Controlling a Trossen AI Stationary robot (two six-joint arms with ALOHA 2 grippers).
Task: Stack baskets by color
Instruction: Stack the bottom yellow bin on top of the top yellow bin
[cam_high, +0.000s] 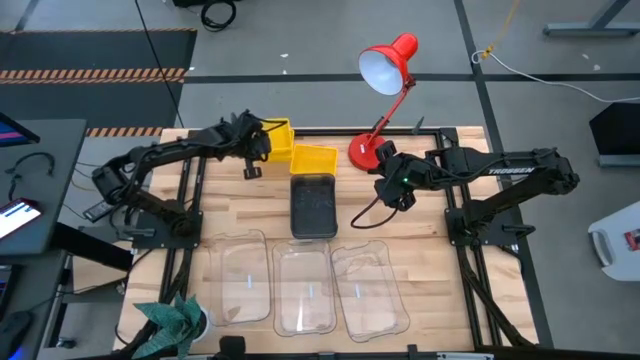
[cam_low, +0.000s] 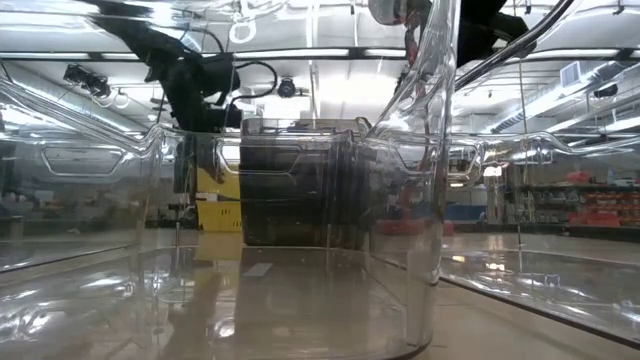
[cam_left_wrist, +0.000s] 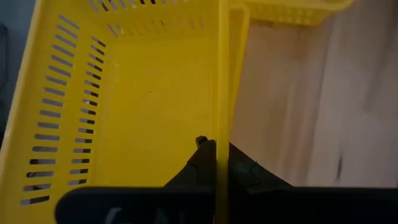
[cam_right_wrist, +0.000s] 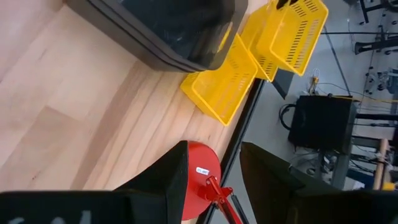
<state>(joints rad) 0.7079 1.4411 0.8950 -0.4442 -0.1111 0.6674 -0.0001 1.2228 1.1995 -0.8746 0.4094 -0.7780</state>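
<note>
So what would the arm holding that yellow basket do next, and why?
Probably lower it into the yellow basket right beneath it and let go. The left gripper is shut on the wall of a lifted yellow basket, the grey baskets already look stacked, and the right gripper hangs open near the lamp.

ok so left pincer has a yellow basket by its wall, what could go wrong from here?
1. The left pincer pinches only one thin wall of the yellow basket; it could tilt or slip.
2. Another yellow basket lies close beside it and could get nudged.
3. The open right pincer waits near the red lamp.
</note>
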